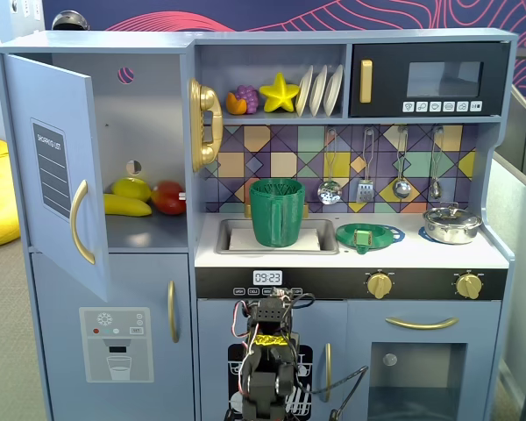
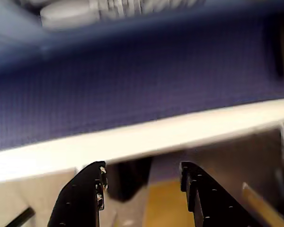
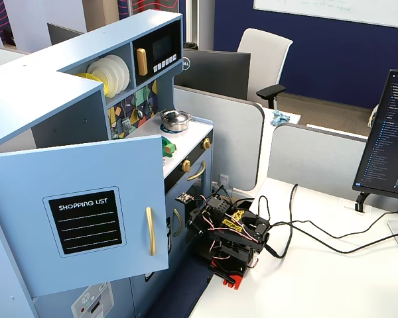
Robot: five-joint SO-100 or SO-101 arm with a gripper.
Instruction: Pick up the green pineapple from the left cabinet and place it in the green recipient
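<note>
The claw (image 2: 142, 182), closest to the wrist lens, stands wide and empty before a blurred purple-and-white band. The green pineapple cannot be made out anywhere. The left cabinet (image 1: 149, 232), door swung open, holds a banana (image 1: 125, 205), lemon (image 1: 132, 187) and red fruit (image 1: 168, 197). The green recipient (image 1: 278, 212) stands in the sink (image 1: 324, 235), contents hidden.

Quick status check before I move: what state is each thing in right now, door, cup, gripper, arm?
left cabinet door: swung open.
green recipient: upright in the sink, looks empty.
green pineapple: not visible; only yellow and red fruit on the shelf.
gripper: open, holding nothing.
arm: folded low, away from the cabinet.
</note>
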